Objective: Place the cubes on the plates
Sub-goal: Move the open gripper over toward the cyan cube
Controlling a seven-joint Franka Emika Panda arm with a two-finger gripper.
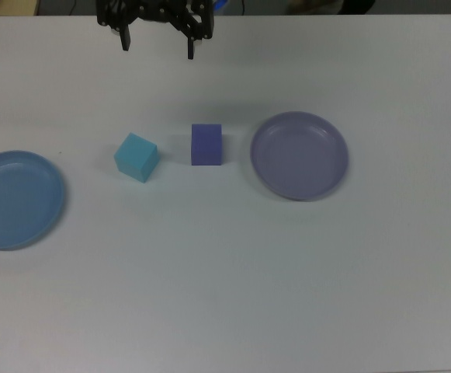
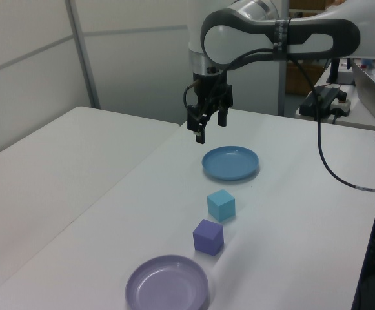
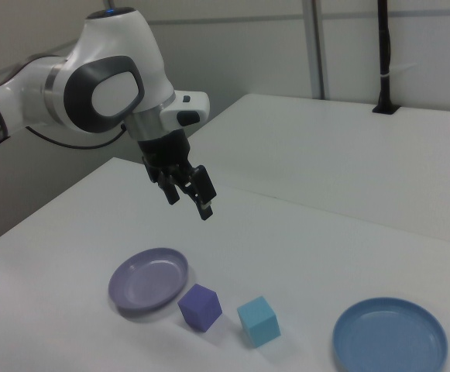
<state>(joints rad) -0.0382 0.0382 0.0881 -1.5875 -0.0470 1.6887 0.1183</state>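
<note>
Two cubes sit side by side on the white table: a cyan cube [image 1: 137, 156] [image 2: 221, 205] [image 3: 258, 321] and an indigo cube [image 1: 206, 144] [image 2: 208, 236] [image 3: 200, 307]. A light blue plate [image 1: 12, 199] [image 2: 230, 162] [image 3: 390, 339] lies at the top view's left, empty. An empty lavender plate [image 1: 300, 155] [image 2: 167, 283] [image 3: 148, 280] lies to the right of the indigo cube in the top view. My gripper [image 1: 157, 43] [image 2: 211, 126] [image 3: 188, 200] hangs open above the table, well behind the cubes, holding nothing.
A second white table [image 2: 39, 174] adjoins along a seam. A black cable [image 2: 329, 161] trails from the arm. A laptop and power strip [image 2: 329, 97] sit in the background at the left view's right. A black pole [image 3: 383, 54] stands on the far table.
</note>
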